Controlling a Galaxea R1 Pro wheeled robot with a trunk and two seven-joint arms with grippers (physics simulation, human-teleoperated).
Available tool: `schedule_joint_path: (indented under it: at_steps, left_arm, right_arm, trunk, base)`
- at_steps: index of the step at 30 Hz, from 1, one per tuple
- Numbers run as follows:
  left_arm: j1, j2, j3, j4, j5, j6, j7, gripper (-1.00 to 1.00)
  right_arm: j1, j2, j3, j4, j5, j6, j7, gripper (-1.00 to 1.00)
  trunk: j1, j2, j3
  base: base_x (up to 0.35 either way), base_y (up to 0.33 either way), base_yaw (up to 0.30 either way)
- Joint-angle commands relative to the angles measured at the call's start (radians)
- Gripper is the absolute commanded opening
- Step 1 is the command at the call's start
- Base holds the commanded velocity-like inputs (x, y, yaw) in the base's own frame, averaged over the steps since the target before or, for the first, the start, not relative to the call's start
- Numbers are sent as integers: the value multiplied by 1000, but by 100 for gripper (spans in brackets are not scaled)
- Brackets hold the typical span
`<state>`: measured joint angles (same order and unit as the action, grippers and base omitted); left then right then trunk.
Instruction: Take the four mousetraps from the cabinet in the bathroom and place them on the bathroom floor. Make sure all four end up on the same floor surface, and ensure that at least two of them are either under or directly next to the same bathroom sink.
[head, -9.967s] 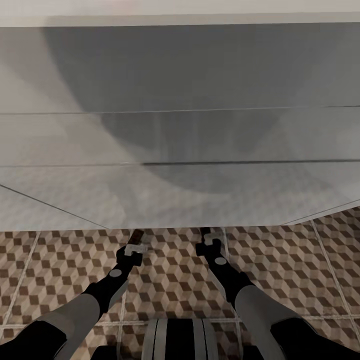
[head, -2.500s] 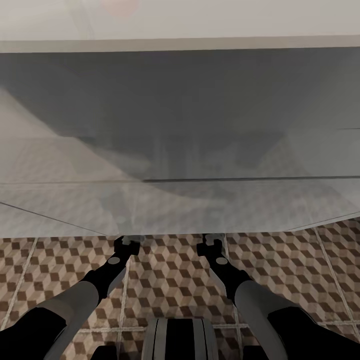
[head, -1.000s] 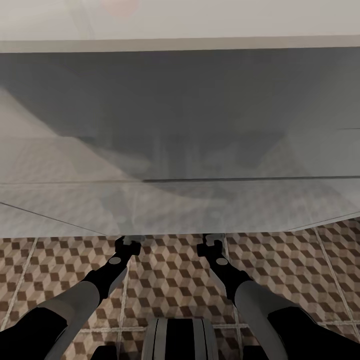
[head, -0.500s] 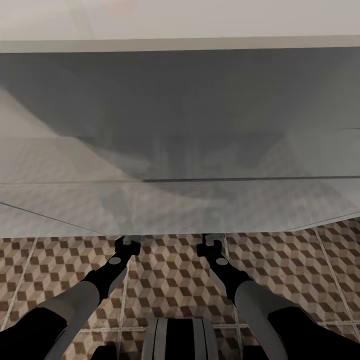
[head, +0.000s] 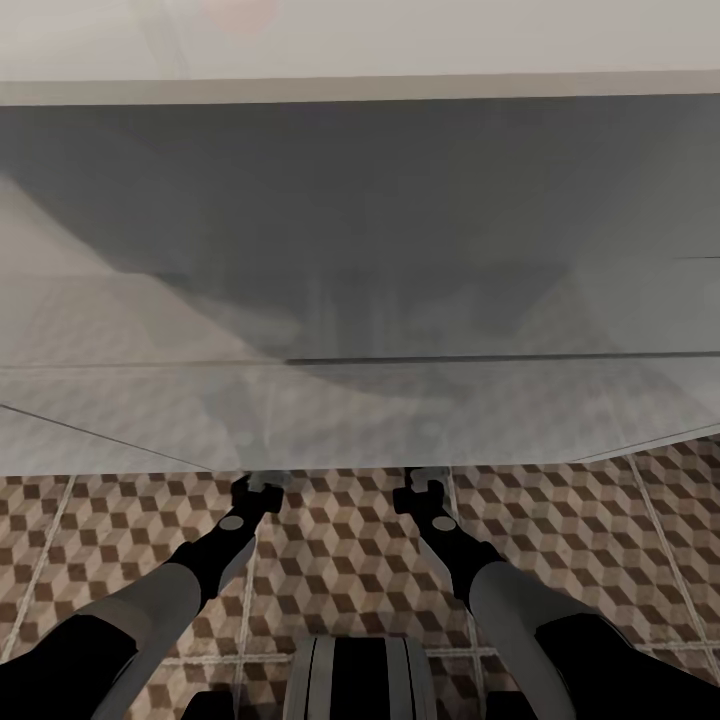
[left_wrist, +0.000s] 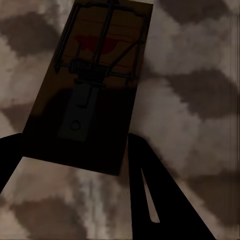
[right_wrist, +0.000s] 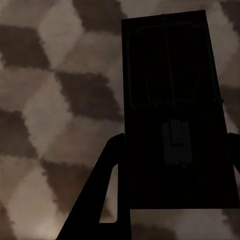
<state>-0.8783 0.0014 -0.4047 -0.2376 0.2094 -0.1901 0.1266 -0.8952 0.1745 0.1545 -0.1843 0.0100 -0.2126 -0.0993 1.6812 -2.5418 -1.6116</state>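
Each end effector grips a mousetrap by its near end: left end effector (left_wrist: 75, 165) on the left mousetrap (left_wrist: 92, 85), right end effector (right_wrist: 172, 200) on the right mousetrap (right_wrist: 172, 100). They look light, stiff and thin, so pinch the wooden edges, clear of the spring wire.

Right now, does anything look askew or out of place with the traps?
Nothing damaged or spilled. The flat brown wooden mousetrap between the left end effector fingers sits tilted, not square. The dark mousetrap in the right end effector lines up straight, above the cube-patterned tile floor.
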Motion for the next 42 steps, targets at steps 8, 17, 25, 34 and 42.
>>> schedule_joint_path:
  at_steps: [8,17,25,34,42]
  left_arm:
    - [-1,-4,-8,2,5,-3,4,-100]
    - [-1,-4,-8,4,5,-3,4,-100]
    - [-1,-5,-8,12,5,-3,4,-100]
    - [-1,-6,-8,14,5,-3,4,-100]
    - [-1,-6,-8,14,5,-3,4,-100]
  right_arm:
    - [0,0,7,3,0,-2,-8,-100]
    - [0,0,8,26,0,-2,-8,-100]
    - [1,0,8,29,-1,1,-8,-100]
    - [0,0,8,36,-1,2,-8,-100]
    - [1,0,7,37,-1,3,-8,-100]
  trunk:
    - [0,0,0]
    - [0,0,0]
    - [0,0,0]
    - [0,0,0]
    - [0,0,0]
  base:
    - [0,0,0]
    - [0,0,0]
    - [0,0,0]
    - [0,0,0]
    - [0,0,0]
